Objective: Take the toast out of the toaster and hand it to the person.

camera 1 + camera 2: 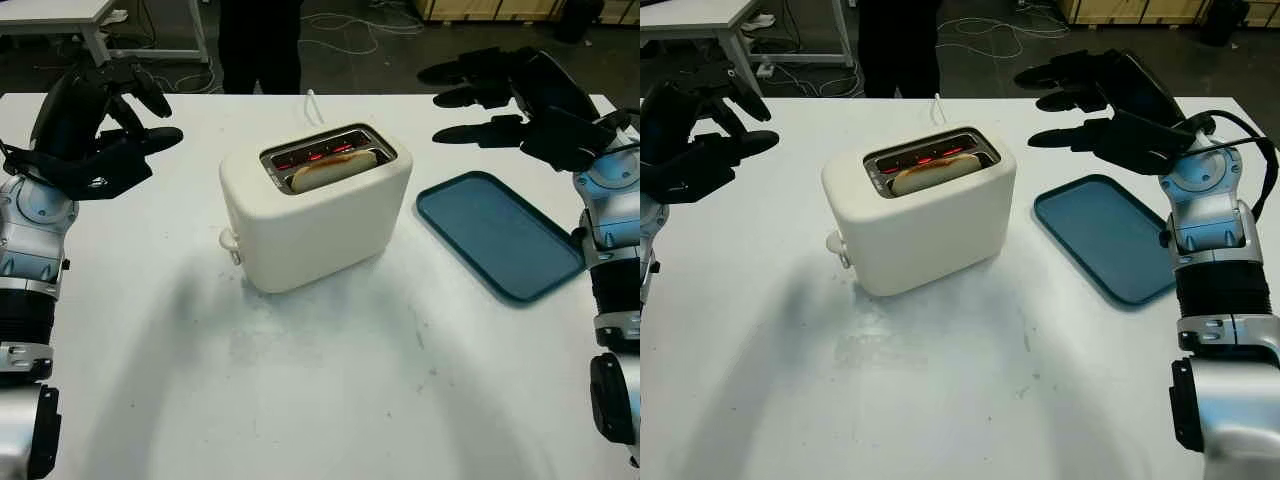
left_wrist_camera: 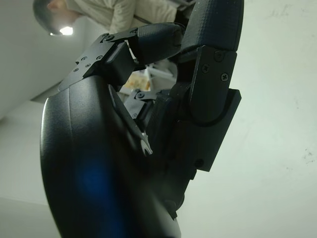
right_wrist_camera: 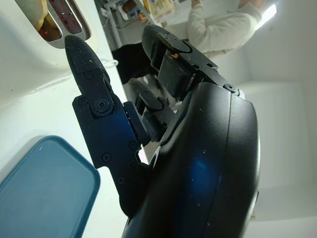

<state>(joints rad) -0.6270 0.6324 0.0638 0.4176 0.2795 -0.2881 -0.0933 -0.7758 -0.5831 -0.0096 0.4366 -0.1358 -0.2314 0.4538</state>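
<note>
Centrally on the white surface (image 1: 300, 390) a cream toaster (image 1: 310, 215) holds toast (image 1: 330, 172), slots glowing; teal tray (image 1: 497, 232) beside it, seemingly bare. Left hand (image 1: 105, 130) hovers closed and empty, right hand (image 1: 1095, 105) released.

We can see just the top of the toast (image 1: 333, 169); the rest is down inside the toaster (image 1: 310, 215). The person (image 1: 260, 40) behind the table (image 1: 300, 380) is cut off at the top edge, so we see dark legs.

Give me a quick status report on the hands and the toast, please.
Left hand closed, left of toaster. Right hand open, above tray. Toast in slot, untouched. Nothing blocking.
</note>
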